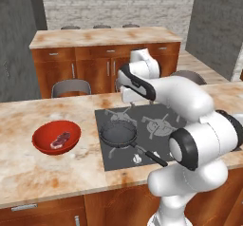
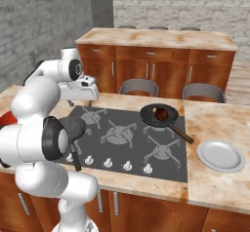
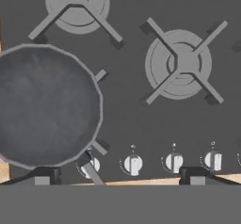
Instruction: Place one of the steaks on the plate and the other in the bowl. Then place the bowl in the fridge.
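Steaks: one lies in red bowl (image 1: 56, 137) on counter, left of stove; 2nd steak (image 2: 161, 113) sits in far pan (image 2: 159, 115), right-rear burner. Gripper (image 3: 119, 176) spread wide, nothing held, hovering over empty near pan (image 3: 44, 105) w/ knobs (image 3: 133, 164) below tips. Plate (image 2: 220, 155) bare, on counter right of stove. Judgement: next = fetch 2nd steak. Swing arm across to far pan, descend centred, pinch slab flat across short side, avoid pan rim & handle.
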